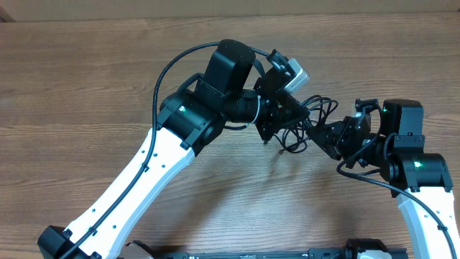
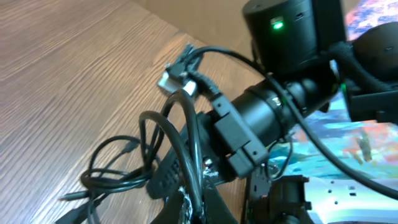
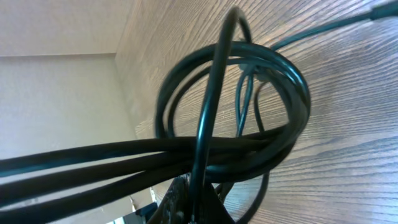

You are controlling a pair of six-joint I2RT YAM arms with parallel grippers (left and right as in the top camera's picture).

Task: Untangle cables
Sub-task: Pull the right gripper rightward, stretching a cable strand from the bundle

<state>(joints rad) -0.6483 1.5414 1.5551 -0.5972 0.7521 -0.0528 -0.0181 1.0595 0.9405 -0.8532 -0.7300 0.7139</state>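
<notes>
Thin black cords with small plug ends (image 3: pixel 124 163) crowd your right wrist lens, pinched from both sides.

Your right gripper (image 3: pixel 186 202) is clamped shut on a single strand that loops up out of it. A coil of the same cords loops high above the brown wood-grain table (image 3: pixel 348 155). Your left gripper (image 1: pixel 275 122) is closed too, and its wrist view shows a strand rising into the fingers at the bottom edge while loose loops hang above the wood. The tangle sits between the two grippers, near the middle of the table, wholly lifted. Holding it on opposite sides looks meant to let you draw the arms apart and open the loops. Pull gently, since a hard tug could tighten the knot instead.
</notes>
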